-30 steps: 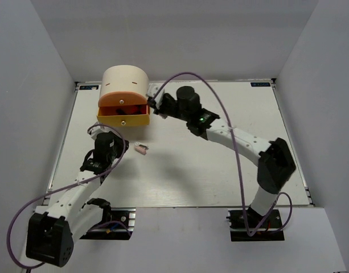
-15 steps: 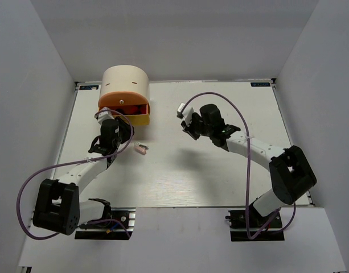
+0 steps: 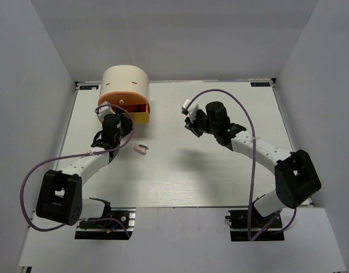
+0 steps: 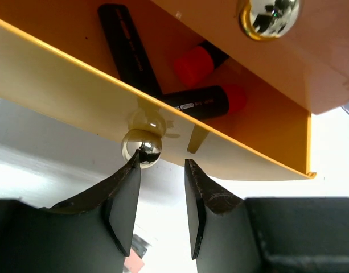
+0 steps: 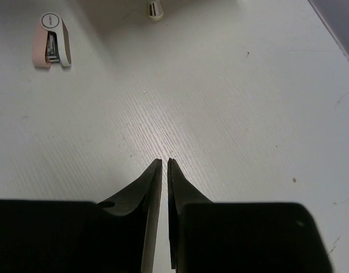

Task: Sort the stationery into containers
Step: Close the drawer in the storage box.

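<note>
The white table [image 3: 180, 176] carries the cream unit [image 3: 124, 84] at its far left. The yellow drawer [image 4: 60, 85] stands partly pulled out of the unit's front, under the orange drawer [image 4: 311, 62].

The left gripper [image 4: 163, 165] is right at the unit's front, against the yellow drawer. Its jaws are apart with nothing between them, and one fingertip touches the drawer's shiny knob [image 4: 141, 147]. The right gripper [image 3: 188, 116] hangs over bare table well to the right of the unit. Its jaws are all but together, with only a sliver of gap, and hold nothing.

Inside the yellow drawer lie black highlighters [image 4: 200, 101], two showing red-orange caps and a third lying beside them. The pink-and-white piece [image 3: 140, 149] lies on the table just in front of the unit, touched by neither gripper.
</note>
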### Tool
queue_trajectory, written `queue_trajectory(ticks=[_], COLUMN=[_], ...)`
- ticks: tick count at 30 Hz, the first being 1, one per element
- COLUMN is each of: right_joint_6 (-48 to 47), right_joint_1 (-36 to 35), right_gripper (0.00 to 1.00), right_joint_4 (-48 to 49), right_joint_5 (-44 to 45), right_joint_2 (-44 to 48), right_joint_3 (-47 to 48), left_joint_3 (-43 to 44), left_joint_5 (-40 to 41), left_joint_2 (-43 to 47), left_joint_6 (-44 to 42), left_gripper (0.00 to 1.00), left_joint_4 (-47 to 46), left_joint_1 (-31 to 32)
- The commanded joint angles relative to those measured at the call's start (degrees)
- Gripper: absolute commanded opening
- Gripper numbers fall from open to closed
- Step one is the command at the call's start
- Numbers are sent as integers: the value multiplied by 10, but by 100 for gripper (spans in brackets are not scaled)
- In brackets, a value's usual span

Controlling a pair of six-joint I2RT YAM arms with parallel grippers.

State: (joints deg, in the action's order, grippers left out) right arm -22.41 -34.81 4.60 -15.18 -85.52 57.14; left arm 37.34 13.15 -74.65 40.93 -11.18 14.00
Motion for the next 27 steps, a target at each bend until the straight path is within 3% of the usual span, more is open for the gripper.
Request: queue_trajectory(ticks=[1, 27], right_joint_6=[10, 6], right_joint_1=[4, 14], right_gripper=[14, 17], right_joint_4=[16, 5], right_joint_5=[-12, -13], right_joint_2=[18, 7], right_joint_3=[-9, -13], left_joint_3=[26, 64], left_joint_5=[33, 50], left_joint_2=[-6, -98], left_joint_6=[-7, 50], left_gripper=[47, 47], left_joint_4=[-23, -125], left_joint_1=[-3, -3])
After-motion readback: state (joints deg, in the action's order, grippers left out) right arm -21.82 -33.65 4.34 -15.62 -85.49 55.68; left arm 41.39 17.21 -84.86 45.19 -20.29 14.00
